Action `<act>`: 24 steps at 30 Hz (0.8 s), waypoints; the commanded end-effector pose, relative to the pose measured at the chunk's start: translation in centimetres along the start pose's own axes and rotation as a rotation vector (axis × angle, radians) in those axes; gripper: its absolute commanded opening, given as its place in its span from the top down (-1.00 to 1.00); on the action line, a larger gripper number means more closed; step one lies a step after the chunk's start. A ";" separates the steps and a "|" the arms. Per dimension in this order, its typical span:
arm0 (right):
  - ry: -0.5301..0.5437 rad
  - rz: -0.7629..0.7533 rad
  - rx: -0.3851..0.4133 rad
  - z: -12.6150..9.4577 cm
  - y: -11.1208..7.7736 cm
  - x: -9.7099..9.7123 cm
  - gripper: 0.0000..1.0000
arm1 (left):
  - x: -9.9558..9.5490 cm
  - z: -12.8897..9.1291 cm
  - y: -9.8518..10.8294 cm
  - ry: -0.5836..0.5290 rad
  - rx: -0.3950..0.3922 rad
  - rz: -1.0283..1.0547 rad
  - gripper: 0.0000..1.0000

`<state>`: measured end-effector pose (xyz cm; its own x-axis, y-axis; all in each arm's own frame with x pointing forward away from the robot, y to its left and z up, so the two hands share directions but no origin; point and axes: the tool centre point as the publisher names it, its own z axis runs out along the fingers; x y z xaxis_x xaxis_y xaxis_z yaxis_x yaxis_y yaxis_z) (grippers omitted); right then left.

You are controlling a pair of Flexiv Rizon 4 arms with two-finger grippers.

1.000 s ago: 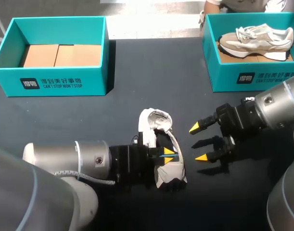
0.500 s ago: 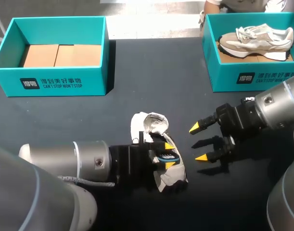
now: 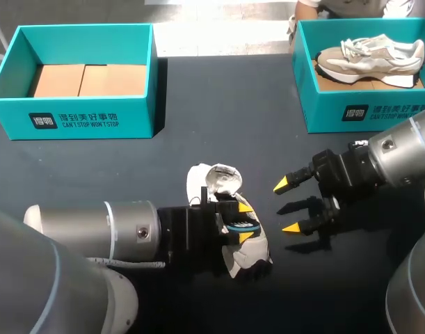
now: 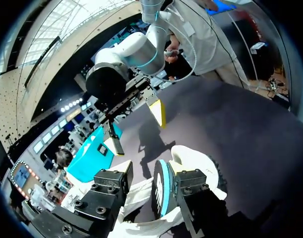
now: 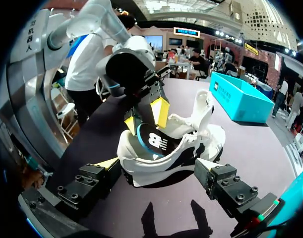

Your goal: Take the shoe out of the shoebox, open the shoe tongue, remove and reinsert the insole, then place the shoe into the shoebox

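At the middle of the table [image 3: 198, 153], the shoe [image 3: 219, 179] is resting well apart from the shoebox [image 3: 87, 122]. The left gripper [image 3: 245, 223] is standing part open above the shoe's opening, with the insole [image 4: 161, 191] leaning against one finger only. The right gripper [image 3: 286, 206] is hovering just beside the shoe, spread wide and holding nothing.

Observing white shoe [image 5: 196, 136] lying on dark counter [image 5: 260, 148] just ahead of right tool [image 5: 157, 168], fingers [image 5: 89, 184] standing wide apart. Noting left tool [image 5: 146, 118] hanging over shoe opening from far side, tips apart, blue-edged dark insole [image 5: 152, 142] showing beneath. Seeing teal shoebox [image 5: 239, 98] sitting beyond on counter.
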<state>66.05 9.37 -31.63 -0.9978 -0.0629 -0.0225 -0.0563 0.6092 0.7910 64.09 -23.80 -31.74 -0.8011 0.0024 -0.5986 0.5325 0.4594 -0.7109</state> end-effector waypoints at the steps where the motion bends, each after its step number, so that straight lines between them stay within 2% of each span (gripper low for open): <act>1: -0.002 0.001 0.005 0.2 0.1 0.0 -1.00 | -0.3 -0.4 -0.9 0.016 -0.017 -0.001 0.07; 13: -0.002 0.001 0.005 0.2 0.1 0.0 -1.00 | -1.3 -1.7 -2.7 0.047 -0.069 0.010 0.01; 19: -0.002 0.001 0.005 0.2 0.1 0.0 -1.00 | -1.7 -1.8 -3.0 0.111 -0.073 0.010 0.00; 24: -0.002 0.001 0.005 0.2 0.1 0.0 -1.00 | -2.3 -2.5 -3.0 0.229 -0.138 0.014 0.01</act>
<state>66.05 9.37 -31.62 -0.9978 -0.0629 -0.0226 -0.0563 0.6092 0.7910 63.36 -23.58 -28.62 -0.8203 0.1060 -0.5620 0.5317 0.5030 -0.6814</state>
